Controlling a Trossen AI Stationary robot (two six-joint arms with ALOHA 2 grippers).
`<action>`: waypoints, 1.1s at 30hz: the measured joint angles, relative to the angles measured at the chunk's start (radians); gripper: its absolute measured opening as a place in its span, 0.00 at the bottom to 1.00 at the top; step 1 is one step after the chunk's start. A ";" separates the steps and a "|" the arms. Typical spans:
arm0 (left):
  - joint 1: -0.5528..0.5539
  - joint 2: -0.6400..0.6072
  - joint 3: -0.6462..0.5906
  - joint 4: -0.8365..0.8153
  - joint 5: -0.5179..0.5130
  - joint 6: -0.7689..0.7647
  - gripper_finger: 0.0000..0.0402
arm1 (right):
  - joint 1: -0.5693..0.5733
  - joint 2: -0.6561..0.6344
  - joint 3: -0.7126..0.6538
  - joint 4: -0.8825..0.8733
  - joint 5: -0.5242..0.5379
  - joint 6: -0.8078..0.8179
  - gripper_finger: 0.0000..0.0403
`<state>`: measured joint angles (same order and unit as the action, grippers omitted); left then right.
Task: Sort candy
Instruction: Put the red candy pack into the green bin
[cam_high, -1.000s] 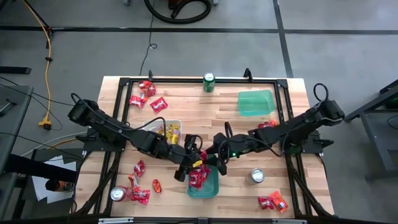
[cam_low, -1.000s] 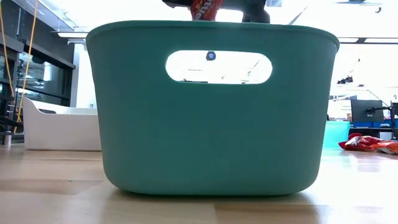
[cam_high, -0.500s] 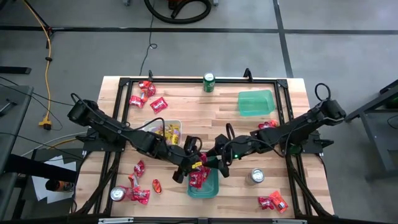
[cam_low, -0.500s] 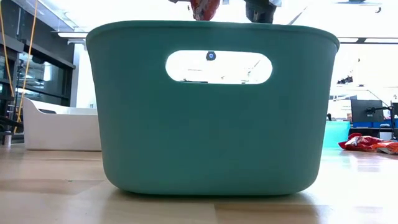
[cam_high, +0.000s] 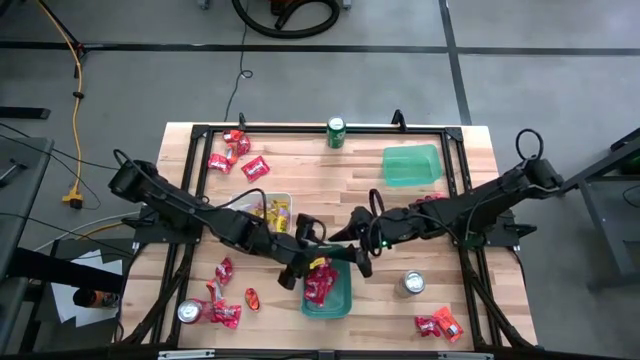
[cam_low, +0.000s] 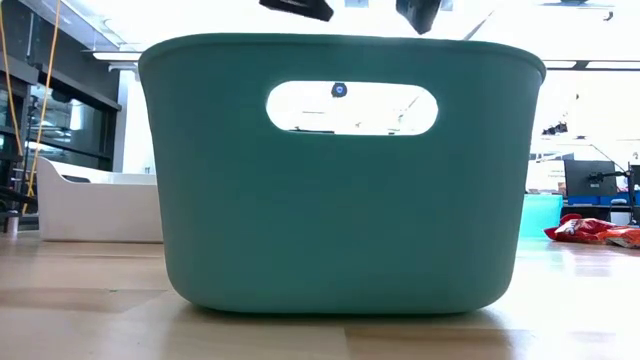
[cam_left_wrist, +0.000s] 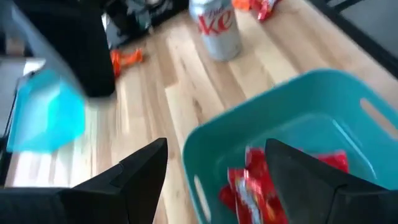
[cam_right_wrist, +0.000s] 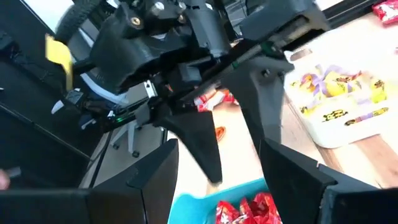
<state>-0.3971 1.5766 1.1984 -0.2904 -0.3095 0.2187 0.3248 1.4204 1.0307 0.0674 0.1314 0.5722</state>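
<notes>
A teal bin (cam_high: 346, 300) stands near the table's front edge, with red candy packets (cam_high: 320, 288) lying in it; the left wrist view shows those packets (cam_left_wrist: 255, 186) too. My left gripper (cam_high: 302, 268) hangs open over the bin's left rim, nothing between its fingers (cam_left_wrist: 216, 144). My right gripper (cam_high: 356, 258) hangs open just above the bin's far right corner, also with nothing between its fingers (cam_right_wrist: 219, 146). A white tray (cam_high: 281, 198) behind the bin holds yellow candy (cam_high: 274, 211). More red candy (cam_high: 236, 155) lies loose at the far left.
A green see-through bin (cam_high: 412, 165) and a green can (cam_high: 337, 132) stand at the back. Silver cans stand at the front right (cam_high: 412, 284) and front left (cam_high: 188, 312). Loose candy lies at the front left (cam_high: 222, 300), the front right (cam_high: 440, 325) and under the right arm (cam_high: 432, 200).
My right gripper has risen and drawn back a little toward the table's back edge. A red candy packet that showed between the two grippers just above the teal bin's rim in the low view no longer shows there.
</notes>
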 joint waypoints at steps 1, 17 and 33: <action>0.000 -0.011 0.012 -0.048 -0.008 -0.023 0.64 | 0.000 -0.014 -0.001 -0.007 0.001 -0.008 0.55; 0.122 -0.479 -0.311 0.147 -0.144 -0.538 0.64 | -0.037 -0.364 0.000 -0.736 0.383 0.101 0.55; 0.122 -0.569 -0.508 0.415 -0.154 -0.731 0.64 | -0.453 -0.353 -0.328 -1.280 0.144 0.706 0.55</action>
<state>-0.2749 1.0073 0.6907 0.1247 -0.4637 -0.5119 -0.1278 1.0670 0.7027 -1.2125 0.2755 1.2784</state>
